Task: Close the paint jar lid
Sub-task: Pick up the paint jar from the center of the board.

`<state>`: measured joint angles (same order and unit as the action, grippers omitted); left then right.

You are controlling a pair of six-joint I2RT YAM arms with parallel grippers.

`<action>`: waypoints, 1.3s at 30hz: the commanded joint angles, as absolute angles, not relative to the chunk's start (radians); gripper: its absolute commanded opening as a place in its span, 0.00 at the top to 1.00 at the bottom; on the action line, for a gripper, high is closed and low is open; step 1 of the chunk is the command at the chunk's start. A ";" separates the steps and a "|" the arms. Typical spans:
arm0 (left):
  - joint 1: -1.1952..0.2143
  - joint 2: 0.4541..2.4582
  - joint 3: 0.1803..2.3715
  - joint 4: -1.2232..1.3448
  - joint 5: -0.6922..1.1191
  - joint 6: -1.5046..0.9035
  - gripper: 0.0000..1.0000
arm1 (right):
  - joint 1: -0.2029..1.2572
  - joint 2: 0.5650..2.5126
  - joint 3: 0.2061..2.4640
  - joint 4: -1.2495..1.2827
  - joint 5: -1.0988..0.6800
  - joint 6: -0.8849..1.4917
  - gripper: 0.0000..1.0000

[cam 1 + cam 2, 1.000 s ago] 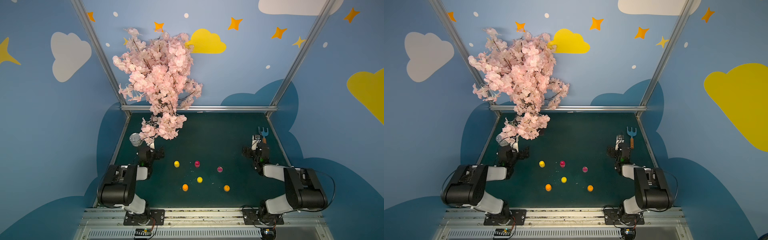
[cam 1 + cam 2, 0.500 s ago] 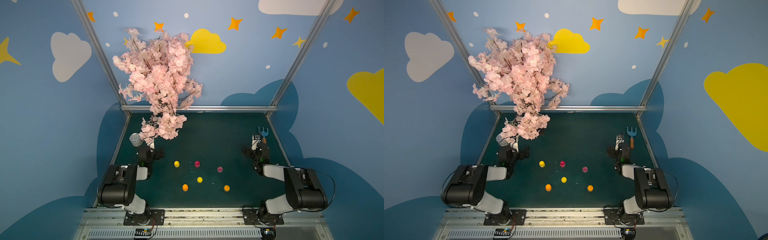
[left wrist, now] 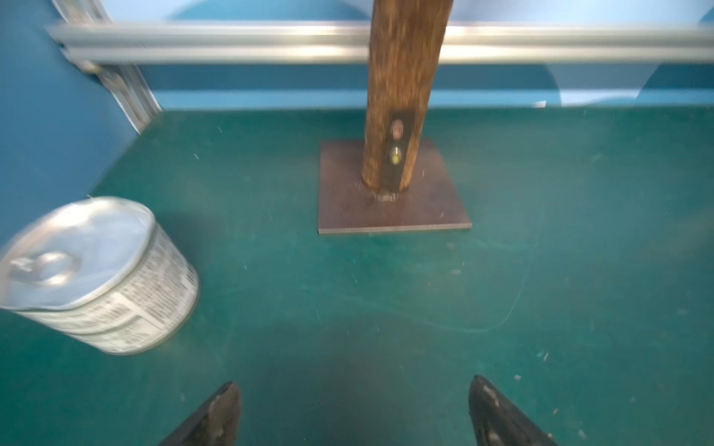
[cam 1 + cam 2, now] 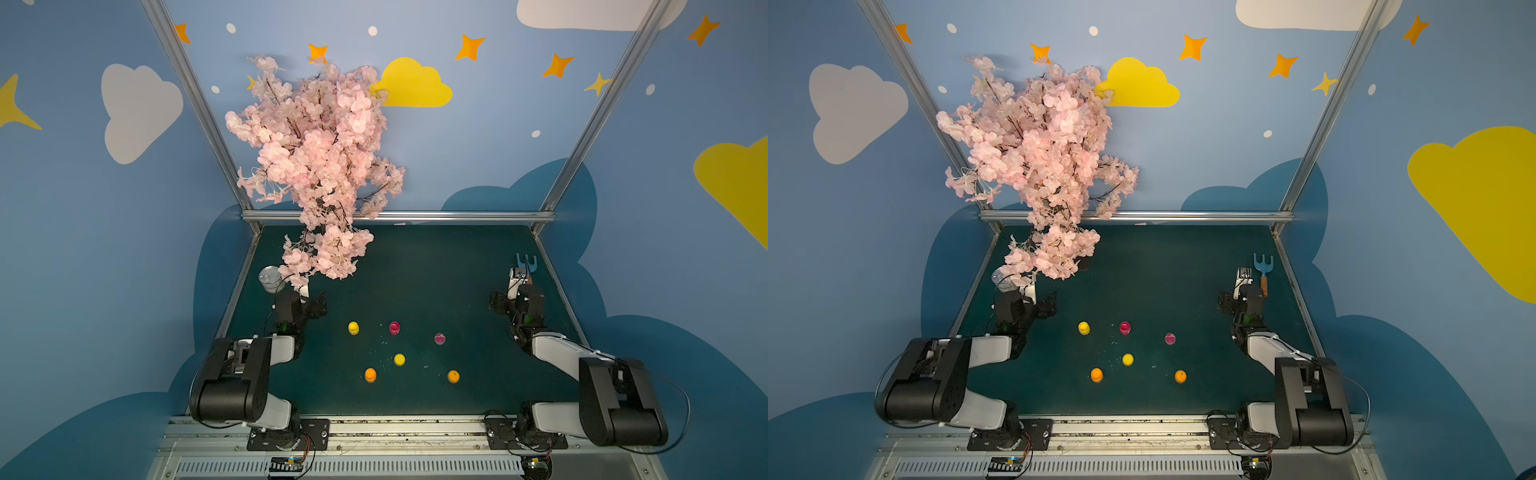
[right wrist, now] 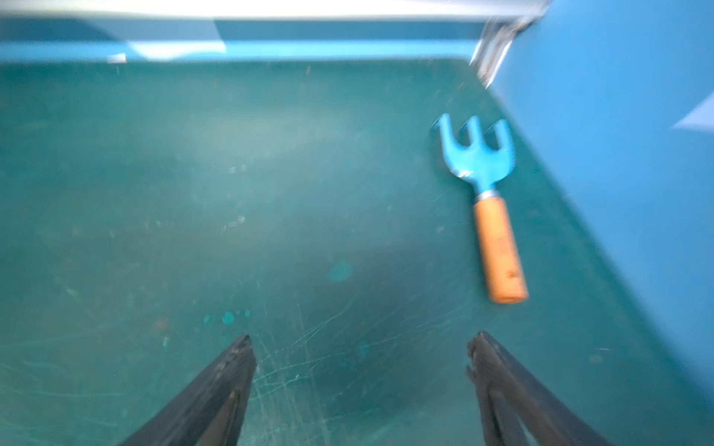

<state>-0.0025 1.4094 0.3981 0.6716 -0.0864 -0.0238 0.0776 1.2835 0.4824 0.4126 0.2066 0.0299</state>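
Six small paint jars point(image 4: 399, 359) stand in a loose cluster on the near middle of the dark green bench point(image 4: 436, 266), seen in both top views: two yellow, two orange, two magenta. The magenta jar point(image 4: 439, 338) nearest the right arm seems to show a paler rim than the others and may be uncapped, though it is too small to be sure.

Both arms are folded back at the sides, well apart from the jars. The left fingers point(image 3: 216, 417) stand wide apart with nothing between them, over bare bench. They face the brown trunk point(image 3: 402, 96) on its square base plate point(image 3: 425, 208). A silver tin can point(image 3: 96, 278) sits upright beside the left wall. Pink blossom point(image 4: 316, 166) overhangs that corner in the top views.

The right fingers point(image 5: 216, 390) are likewise spread and empty, over scuffed bench near the right wall. A blue hand rake point(image 5: 479, 154) with an orange handle lies flat just ahead, apart from them. Both wrist pictures are blurred.
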 commanded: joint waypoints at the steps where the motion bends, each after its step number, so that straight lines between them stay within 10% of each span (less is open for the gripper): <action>1: -0.039 1.261 0.510 0.401 -0.284 -0.126 0.09 | 0.083 1.207 0.584 0.161 0.242 0.105 0.11; 5: -0.150 1.172 0.676 0.072 -0.518 -0.268 0.09 | 0.097 1.199 0.755 -0.116 0.117 0.166 0.06; 19: -0.517 0.729 0.676 -0.384 -0.085 -0.362 0.24 | 0.480 1.221 0.989 -0.732 0.008 0.279 0.19; 39: -0.670 0.598 0.731 -0.474 -0.106 -0.333 0.23 | 0.909 1.576 1.163 -0.544 0.008 0.259 0.38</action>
<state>-0.6643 0.6422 0.6983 -0.4473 -0.1081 -0.3378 0.8932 1.5410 1.1023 -0.5858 -0.0109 0.2646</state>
